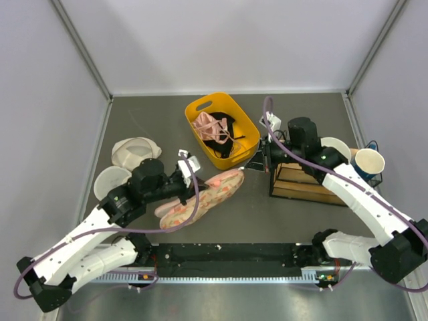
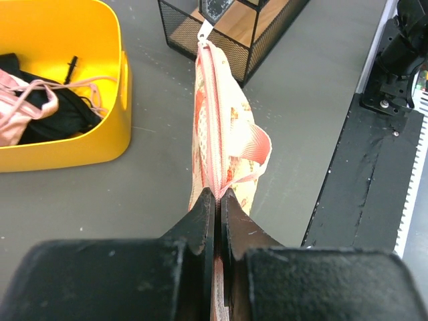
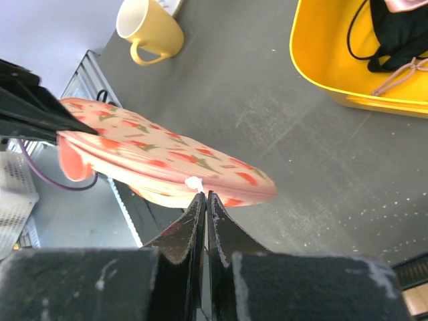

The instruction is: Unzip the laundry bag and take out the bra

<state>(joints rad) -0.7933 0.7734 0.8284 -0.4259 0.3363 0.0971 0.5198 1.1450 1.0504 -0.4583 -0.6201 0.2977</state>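
The laundry bag [image 1: 200, 198], pale pink with orange-red prints, is held on edge between my two grippers, its zip closed along the top. My left gripper [image 1: 189, 179] is shut on the pink zip edging partway along the bag, fingertips pinching the seam [image 2: 219, 194]. My right gripper [image 1: 257, 160] is shut at one end of the bag on the small white zip pull [image 3: 194, 182], which also shows in the left wrist view [image 2: 204, 30]. The bag fills the middle of the right wrist view [image 3: 167, 167]. No bra shows at the bag; its inside is hidden.
A yellow basket [image 1: 200, 105] with pink and black garments stands behind the bag. A wire and wood rack [image 1: 301, 180] sits by the right gripper. A white rounded item [image 1: 136, 151] and a pale mug [image 3: 147, 30] lie left. A white bowl [image 1: 334, 147] and a blue cup [image 1: 369, 164] stand right.
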